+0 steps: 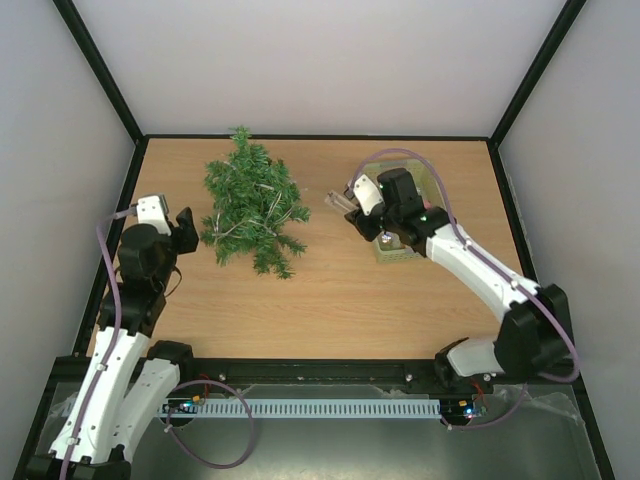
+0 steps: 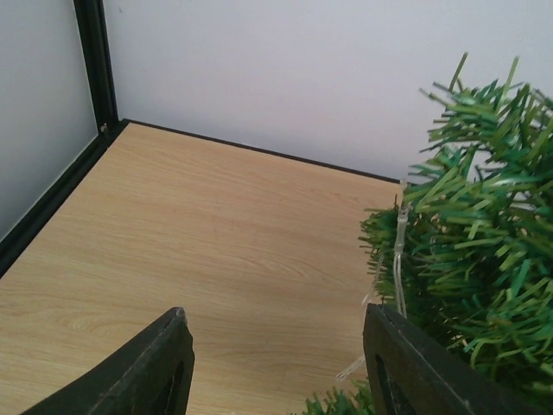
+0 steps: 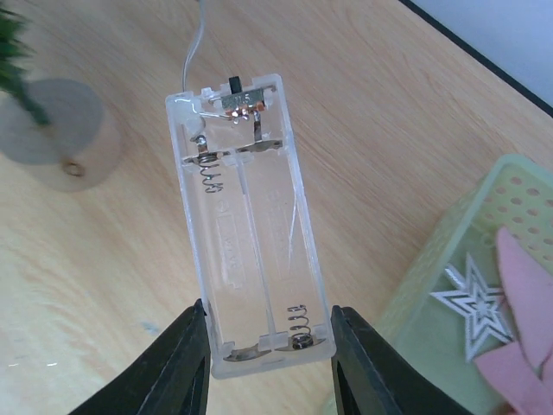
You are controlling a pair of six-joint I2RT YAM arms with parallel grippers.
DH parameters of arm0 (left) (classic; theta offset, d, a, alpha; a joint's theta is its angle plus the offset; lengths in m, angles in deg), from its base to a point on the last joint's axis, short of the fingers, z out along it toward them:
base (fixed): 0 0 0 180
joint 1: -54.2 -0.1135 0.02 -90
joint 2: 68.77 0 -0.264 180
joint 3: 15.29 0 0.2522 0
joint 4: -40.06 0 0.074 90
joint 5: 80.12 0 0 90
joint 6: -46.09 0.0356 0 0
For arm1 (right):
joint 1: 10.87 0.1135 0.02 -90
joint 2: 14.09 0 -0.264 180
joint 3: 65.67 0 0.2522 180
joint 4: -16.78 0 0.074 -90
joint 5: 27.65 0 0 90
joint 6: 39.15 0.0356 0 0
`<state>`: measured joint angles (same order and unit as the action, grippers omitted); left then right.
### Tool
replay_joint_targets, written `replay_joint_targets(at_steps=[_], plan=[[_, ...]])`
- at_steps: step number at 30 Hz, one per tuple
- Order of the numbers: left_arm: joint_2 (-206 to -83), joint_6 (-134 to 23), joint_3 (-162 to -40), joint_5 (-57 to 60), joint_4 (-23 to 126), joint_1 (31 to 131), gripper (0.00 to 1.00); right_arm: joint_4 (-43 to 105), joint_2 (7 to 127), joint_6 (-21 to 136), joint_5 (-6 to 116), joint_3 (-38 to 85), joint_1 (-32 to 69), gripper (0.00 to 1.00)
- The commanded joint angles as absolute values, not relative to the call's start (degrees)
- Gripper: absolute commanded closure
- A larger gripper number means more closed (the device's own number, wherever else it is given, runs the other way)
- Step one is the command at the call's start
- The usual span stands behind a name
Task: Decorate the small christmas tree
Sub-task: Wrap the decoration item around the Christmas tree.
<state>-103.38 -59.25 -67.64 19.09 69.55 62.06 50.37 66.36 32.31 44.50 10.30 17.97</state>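
Tabletop point(image 1: 400, 310): small christmas tree point(image 1: 250, 205) left of centre, battery case held at right.
Left gripper point(image 2: 275, 316) is open and empty, just beside the branches. Right gripper point(image 3: 269, 328) clamps the clear battery case point(image 3: 246, 216) by one end only. Its wire point(image 3: 194, 43) likely runs treeward, so a tug could slip the case or drag the tree.

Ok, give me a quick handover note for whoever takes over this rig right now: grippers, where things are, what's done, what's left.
Left gripper: open, empty, beside the small christmas tree.
Right gripper: shut on the clear battery box, which has no batteries in it.
The pale green basket under the right arm holds a silver star and a pink piece.
Done: a clear wire already lies among the branches.
Left: probably place the battery box, then hang the star and the rest.
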Motion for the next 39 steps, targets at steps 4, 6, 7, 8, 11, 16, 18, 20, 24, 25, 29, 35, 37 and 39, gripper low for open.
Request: replay_joint_targets(at_steps=[4,6,7,8,11,16,18,20,24,25,29,35,37,39], plan=[[-104.1,-61.6,-72.2,18.4,71.6,62.0,0.44,55.7,55.5,40.0,44.6,5.7,25.3,0.66],[-104.4,-61.6,-72.6,17.4,72.2,62.0,0.45,57.1,52.7,41.3,44.8,4.8,27.0,0.66],[-104.6,-61.7,-72.6,17.0,72.9,62.0,0.45,58.0,51.6,42.3,45.2,4.4,27.7,0.66],[-104.9,-61.9,-72.4,17.0,73.4,62.0,0.46,58.7,50.5,43.2,45.8,4.2,28.2,0.66],[-104.7,-63.4,-70.8,17.6,73.1,61.7,0.48,59.6,48.3,46.1,45.7,3.2,29.7,0.66],[-105.7,-67.1,-70.4,14.3,72.6,59.4,0.50,59.2,46.1,50.4,44.7,1.6,34.1,0.67],[-106.5,-68.3,-70.7,11.5,73.5,58.2,0.51,59.2,46.3,51.3,44.6,1.3,35.7,0.67],[-106.4,-69.2,-70.2,9.5,74.1,56.9,0.51,59.4,46.9,52.3,44.1,1.3,37.1,0.68],[-106.1,-70.8,-69.5,6.6,75.3,54.7,0.51,56.0,46.4,55.6,43.7,0.4,40.4,0.67],[-105.9,-71.2,-69.6,6.6,75.6,54.6,0.51,55.0,46.6,56.5,43.5,-0.1,41.1,0.68],[-105.6,-72.3,-70.4,6.8,76.6,54.5,0.51,53.9,48.6,59.1,43.9,-1.3,43.3,0.67],[-106.3,-70.8,-70.5,6.2,77.5,54.5,0.52,51.4,46.6,60.4,59.1,-1.3,43.4,0.66],[-106.1,-70.0,-70.9,6.6,77.9,54.5,0.52,50.7,44.9,60.7,63.6,-1.1,43.3,0.68],[-105.9,-69.6,-71.3,6.8,78.3,54.5,0.52,50.6,43.4,60.9,68.0,-1.3,43.3,0.69]])
